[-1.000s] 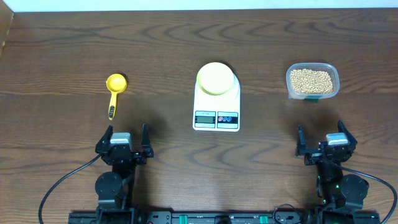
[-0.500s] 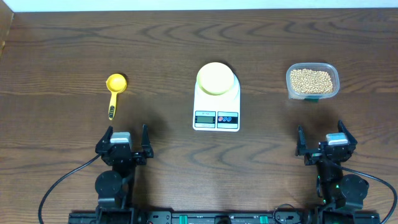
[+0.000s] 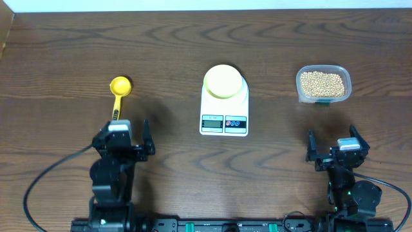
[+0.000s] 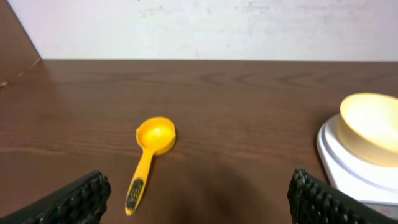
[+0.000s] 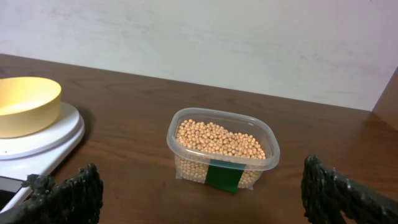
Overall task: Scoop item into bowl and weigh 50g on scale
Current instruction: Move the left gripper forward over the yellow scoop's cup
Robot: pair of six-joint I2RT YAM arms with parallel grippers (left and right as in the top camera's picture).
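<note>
Dark brown table (image 3: 64, 51) with wavy wood grain; bright yellow scoop (image 3: 120, 86), its handle end dark-patterned; pale yellow-green bowl (image 3: 223, 80); white scale (image 3: 223, 108), grey display (image 3: 212, 122), buttons (image 3: 235, 122) perhaps red and blue; tan beans (image 3: 322, 82) in a clear tub (image 3: 299, 93) with a green label (image 5: 224, 175)

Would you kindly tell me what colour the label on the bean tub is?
Dark green; the label shows best in the right wrist view.

scale (image 3: 223, 115) display (image 3: 212, 122): digits too small to read from overhead
bowl (image 4: 370, 127): right side cut off by left wrist view's edge
beans (image 5: 217, 139): some hidden behind the green label (image 5: 225, 175), right wrist view
</note>
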